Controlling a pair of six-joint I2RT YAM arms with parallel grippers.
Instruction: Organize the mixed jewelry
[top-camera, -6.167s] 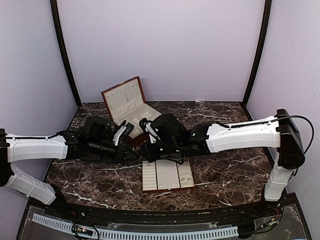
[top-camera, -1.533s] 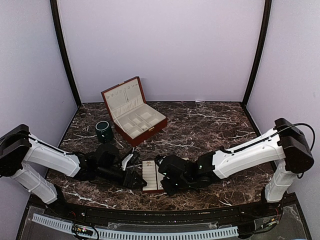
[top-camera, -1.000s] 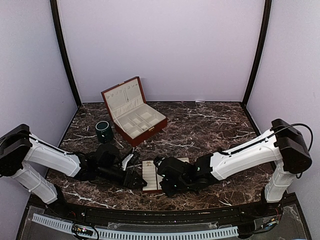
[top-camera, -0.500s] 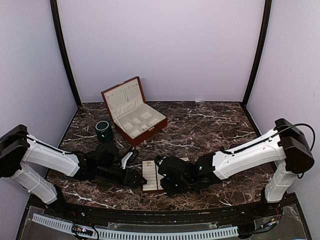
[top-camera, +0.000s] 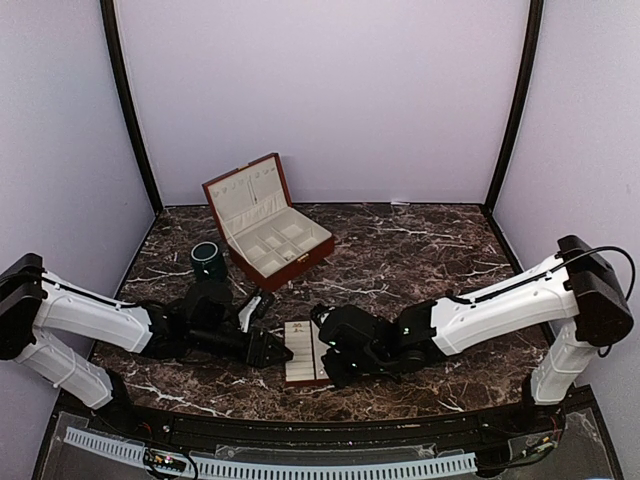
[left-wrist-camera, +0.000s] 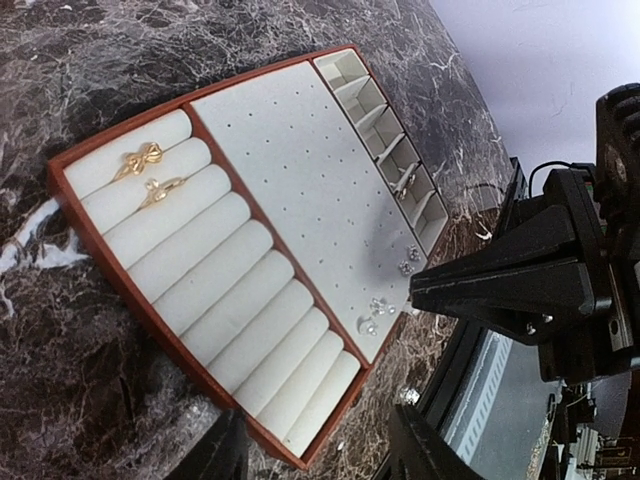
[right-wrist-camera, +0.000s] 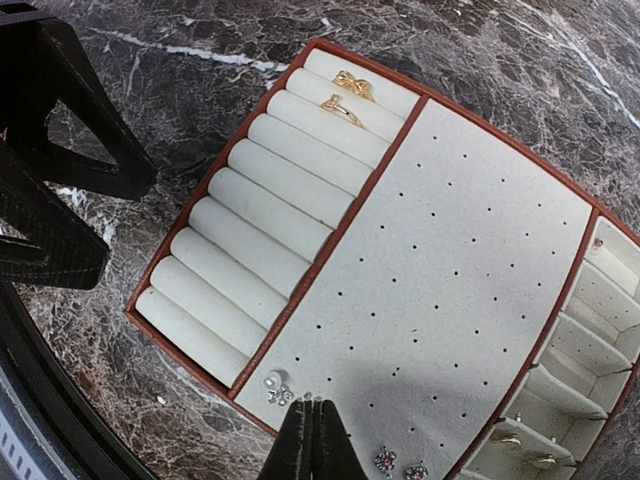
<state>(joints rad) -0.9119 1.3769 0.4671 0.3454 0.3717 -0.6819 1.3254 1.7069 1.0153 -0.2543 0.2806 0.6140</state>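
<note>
Dark brown marble-pattern desk (top-camera: 430, 250), white veins. Plain pale lilac walls (top-camera: 320, 90) at 9, 12 and 3 o'clock. Black corner posts (top-camera: 131, 110) at 10 and 2. White perforated strip (top-camera: 300, 467) along 6 o'clock edge. Soft even light.

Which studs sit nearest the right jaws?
The pale pair at the corner of the pad beside the ring rolls; the darker pair lies farther along the edge.

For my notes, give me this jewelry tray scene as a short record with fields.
tray: lies flat, three sections
gold rings: two, in the end ring rolls
studs: several, at the perforated panel's near edge
left gripper: open, empty, beside the ring rolls
right gripper: shut, tips above the studs' edge
</note>
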